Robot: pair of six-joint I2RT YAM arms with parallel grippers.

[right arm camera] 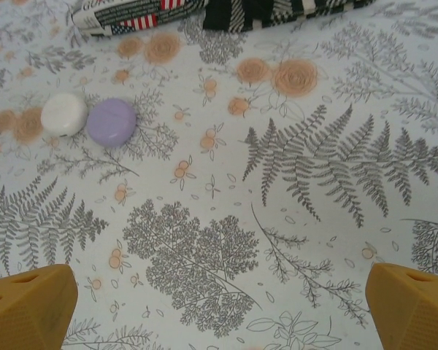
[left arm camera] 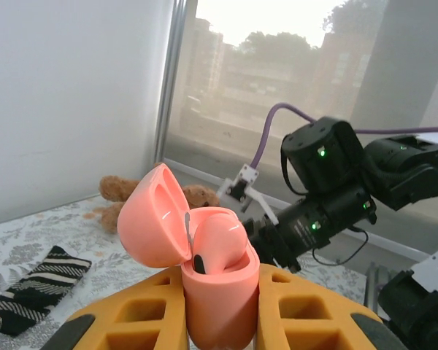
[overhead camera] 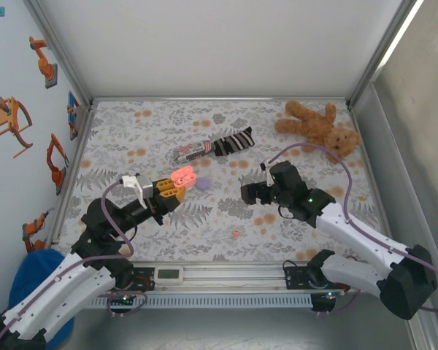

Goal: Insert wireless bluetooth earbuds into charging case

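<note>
My left gripper point(overhead camera: 173, 189) is shut on a salmon-orange charging case point(overhead camera: 182, 176), held upright above the table. In the left wrist view the case point(left arm camera: 220, 292) sits between the yellow fingers point(left arm camera: 131, 310) with its lid point(left arm camera: 150, 219) swung open to the left. One coral earbud point(left arm camera: 219, 237) sits in the case's well. A second tiny coral earbud point(overhead camera: 236, 234) lies on the floral cloth nearer the front. My right gripper point(overhead camera: 247, 192) hovers open over the cloth to the right of the case. Its yellow fingertips point(right arm camera: 29, 306) stand wide apart over bare cloth, nothing between them.
A purple pebble case point(right arm camera: 111, 122) and a white one point(right arm camera: 64, 114) lie side by side on the cloth, beyond the right gripper. Further back lie a striped sock point(overhead camera: 233, 140) and a printed tube point(overhead camera: 192, 152). A teddy bear point(overhead camera: 317, 125) lies at the back right corner.
</note>
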